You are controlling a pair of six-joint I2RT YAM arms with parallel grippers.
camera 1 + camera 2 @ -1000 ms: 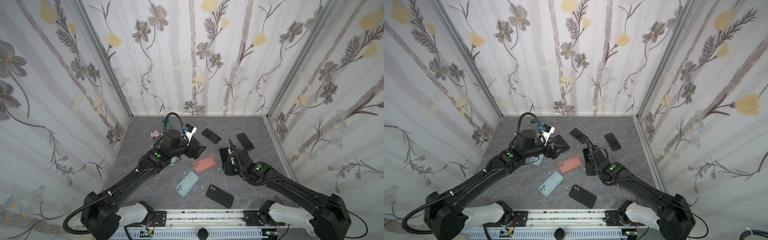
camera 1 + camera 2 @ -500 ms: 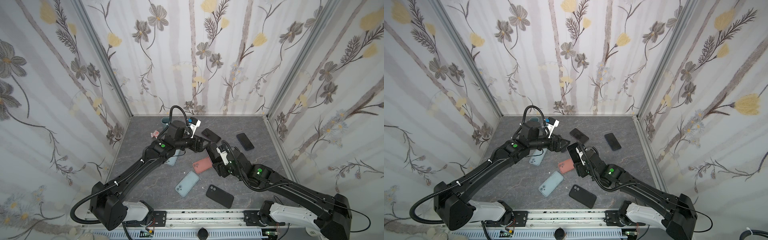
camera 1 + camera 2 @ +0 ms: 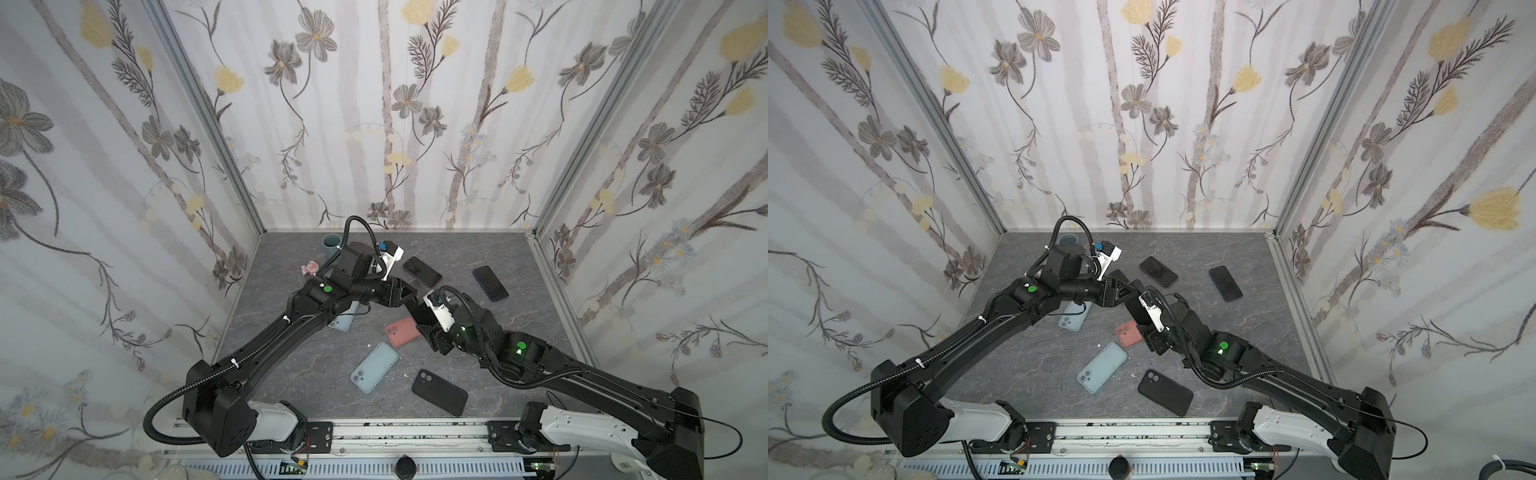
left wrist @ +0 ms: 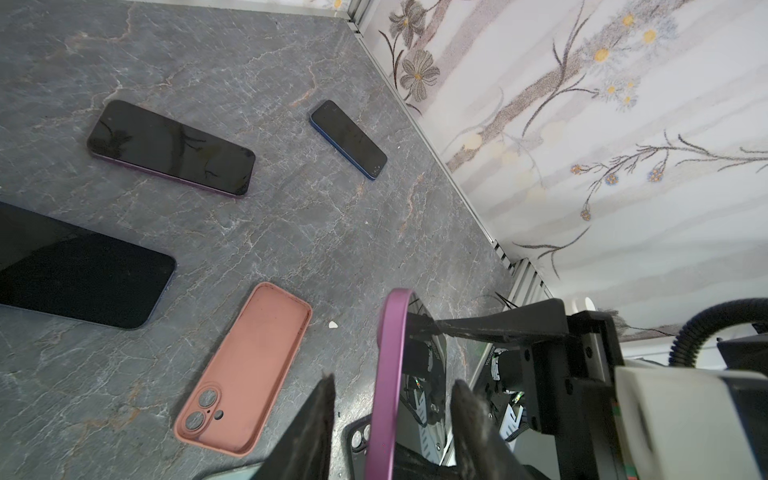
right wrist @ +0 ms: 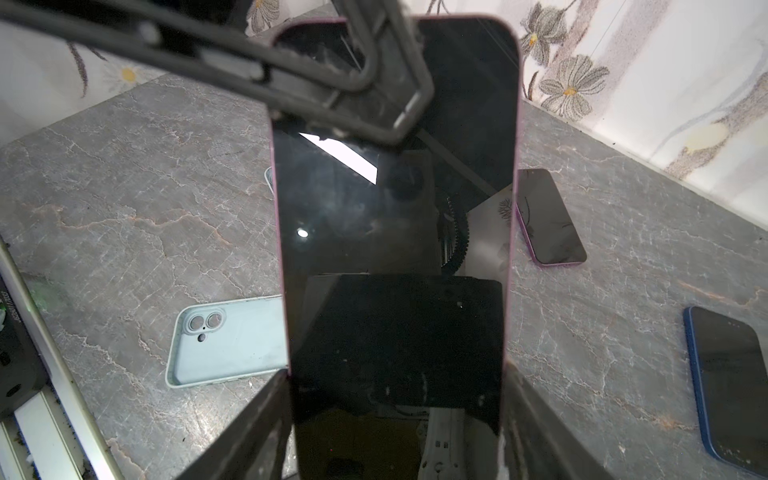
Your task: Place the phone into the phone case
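Note:
My right gripper (image 5: 395, 370) is shut on the lower sides of a phone (image 5: 395, 208) with a purple rim and a dark screen. It holds the phone raised above the table's middle (image 3: 417, 309). My left gripper (image 4: 392, 380) is open and straddles the phone's upper end; its purple edge (image 4: 388, 374) stands between the fingers with a gap on each side. A salmon phone case (image 3: 402, 331) lies open side up just below the phone. A light blue case (image 3: 374, 367) and a black case (image 3: 439, 392) lie nearer the front.
A purple-rimmed phone (image 3: 422, 271) and a dark blue phone (image 3: 490, 282) lie face up at the back right. Another light blue case (image 3: 345, 322) lies partly under the left arm. A grey cup (image 3: 331, 245) and a small pink thing (image 3: 309, 269) sit at the back left.
The right gripper has carried the phone up and left toward the middle. The left gripper has swung right over the phone's top end, and its jaws have narrowed around it.

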